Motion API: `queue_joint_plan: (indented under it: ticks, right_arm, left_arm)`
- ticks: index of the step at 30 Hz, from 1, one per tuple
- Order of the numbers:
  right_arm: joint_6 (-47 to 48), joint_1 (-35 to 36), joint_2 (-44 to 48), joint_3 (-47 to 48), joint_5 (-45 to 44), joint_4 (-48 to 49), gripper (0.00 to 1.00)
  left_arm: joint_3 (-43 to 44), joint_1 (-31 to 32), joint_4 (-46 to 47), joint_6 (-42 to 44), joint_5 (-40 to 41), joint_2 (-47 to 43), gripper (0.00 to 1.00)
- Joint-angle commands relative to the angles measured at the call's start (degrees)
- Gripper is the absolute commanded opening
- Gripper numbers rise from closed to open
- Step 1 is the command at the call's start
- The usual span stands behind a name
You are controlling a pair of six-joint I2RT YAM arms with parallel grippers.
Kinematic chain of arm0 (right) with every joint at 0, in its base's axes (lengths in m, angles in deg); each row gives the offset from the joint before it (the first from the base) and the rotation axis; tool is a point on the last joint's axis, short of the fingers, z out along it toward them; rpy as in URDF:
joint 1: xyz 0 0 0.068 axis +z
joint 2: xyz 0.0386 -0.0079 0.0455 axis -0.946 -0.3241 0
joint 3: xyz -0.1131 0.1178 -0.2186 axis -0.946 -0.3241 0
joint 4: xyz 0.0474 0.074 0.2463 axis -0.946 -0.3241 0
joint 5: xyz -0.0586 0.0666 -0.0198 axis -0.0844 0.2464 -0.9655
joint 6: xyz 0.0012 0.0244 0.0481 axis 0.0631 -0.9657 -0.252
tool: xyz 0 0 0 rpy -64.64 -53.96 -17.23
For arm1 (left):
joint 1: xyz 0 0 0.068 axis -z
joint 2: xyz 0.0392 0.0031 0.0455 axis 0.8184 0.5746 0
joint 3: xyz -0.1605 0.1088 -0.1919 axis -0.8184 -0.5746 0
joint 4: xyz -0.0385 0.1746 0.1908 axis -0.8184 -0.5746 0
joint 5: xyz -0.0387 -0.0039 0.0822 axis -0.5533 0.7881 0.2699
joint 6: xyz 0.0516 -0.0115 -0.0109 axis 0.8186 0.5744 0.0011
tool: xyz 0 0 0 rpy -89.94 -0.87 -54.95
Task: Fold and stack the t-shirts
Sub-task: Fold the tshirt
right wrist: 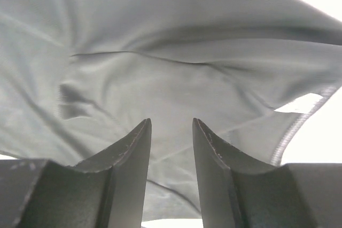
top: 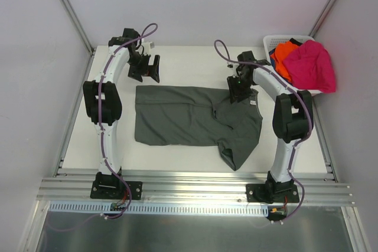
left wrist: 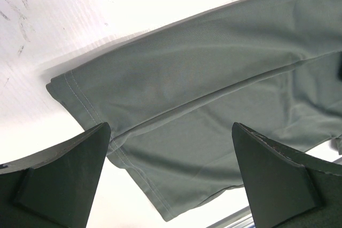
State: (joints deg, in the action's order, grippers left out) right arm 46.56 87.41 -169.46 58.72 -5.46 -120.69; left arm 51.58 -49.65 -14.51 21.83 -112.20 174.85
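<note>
Your left hand (top: 152, 69) hangs over the far left part of the white surface (top: 183, 159). It sits just beyond the far left corner of the large dark grey-green short-sleeved cloth t-shirt (top: 189, 116). Its jaws are spread wide and hold nothing. In the left wrist view the fingers (left wrist: 59, 182) frame the shirt's stitched hem corner (left wrist: 214, 94), which lies flat below them with bare surface on either side.

The grey-green shirt lies spread across the middle of the surface, between the two arms. Its hem is to the left and its collar end to the right. The left half is fairly smooth. The right half is rumpled, and one part trails toward the near edge.

Your right hand (top: 239, 94) hovers above the far right part of that shirt. In the right wrist view its fingers (right wrist: 128, 174) stand close together with a narrow gap. Creased grey-green cloth (right wrist: 160, 52) fills the view beyond them. They are not pinching the fabric.

A white plastic lattice basket (top: 283, 39) sits in the far right corner. A magenta-pink cloth t-shirt (top: 313, 66) is heaped on it and hangs over its right rim. An orange cloth t-shirt (top: 285, 55) lies just to its left.
</note>
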Motion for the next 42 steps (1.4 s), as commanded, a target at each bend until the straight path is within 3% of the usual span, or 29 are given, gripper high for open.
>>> queue_joint_plan:
  ticks: [1, 14, 31, 34, 38, 42]
  right_arm:
    - [2.2, -1.7, 0.4, 2.6, -0.8, -0.6, 0.40]
    - [3.8, -12.6, -2.8, 3.7, -1.8, 0.2, 0.39]
    - [4.6, -12.8, -9.2, 9.1, 0.9, 0.1, 0.41]
    - [5.4, -12.8, -9.4, 9.2, 2.6, -0.3, 0.29]
    - [5.9, -13.0, -8.6, 9.0, 3.7, -1.4, 0.03]
    - [6.6, -13.9, -7.2, 7.1, 3.0, -1.7, 0.01]
  left_arm:
    - [-0.6, 0.0, -0.5, 1.4, -0.3, -0.3, 0.98]
    - [-7.0, 0.3, -1.4, 2.2, -3.1, -1.8, 0.98]
    - [-6.6, 1.4, -1.5, 1.7, -2.3, -2.5, 0.99]
    - [-6.5, 1.4, -1.5, 1.8, -2.1, -2.5, 0.99]
    - [-6.1, 1.4, -1.5, 1.7, -2.0, -2.2, 0.99]
    - [-5.9, 1.4, -1.5, 1.6, -2.0, -1.8, 0.99]
